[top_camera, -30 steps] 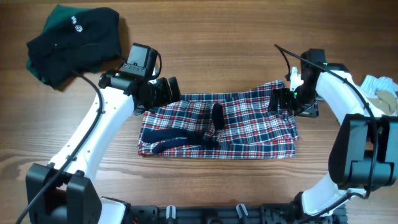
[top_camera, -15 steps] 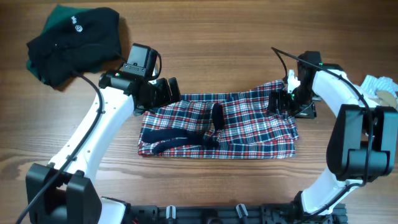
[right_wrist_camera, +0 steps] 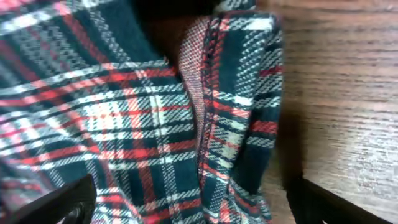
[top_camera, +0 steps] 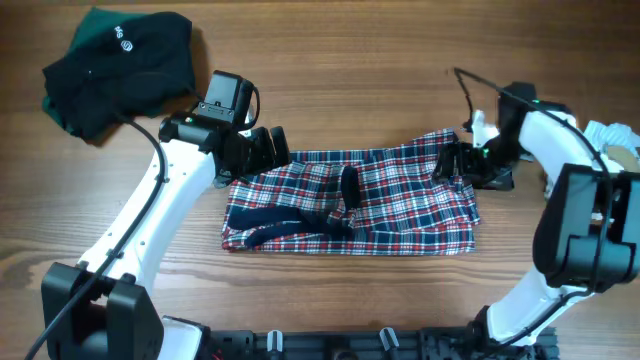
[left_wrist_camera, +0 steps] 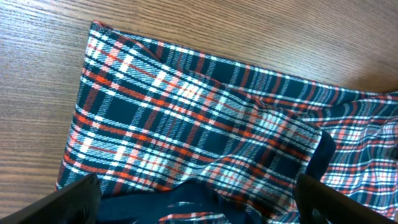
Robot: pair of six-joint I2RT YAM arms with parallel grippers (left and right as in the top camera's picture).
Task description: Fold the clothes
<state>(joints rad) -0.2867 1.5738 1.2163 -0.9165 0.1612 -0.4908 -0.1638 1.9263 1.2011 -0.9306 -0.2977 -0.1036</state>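
Note:
The clothes, a red, white and navy plaid garment, lie partly folded and rumpled on the wooden table, with navy trim showing near the middle. My left gripper stands open at the garment's upper left edge. In the left wrist view its dark fingers sit wide apart over the plaid cloth and a navy fold. My right gripper is open at the upper right corner. In the right wrist view a turned-over hem runs between its fingers, which are not closed on it.
A dark green and black garment lies bunched at the table's far left corner. Something white and crumpled sits at the right edge behind the right arm. Bare wood lies beyond the plaid garment.
My right arm has shifted a little to the right and its wrist has turned, staying at the garment's upper right corner. The left arm and the garment have not moved.

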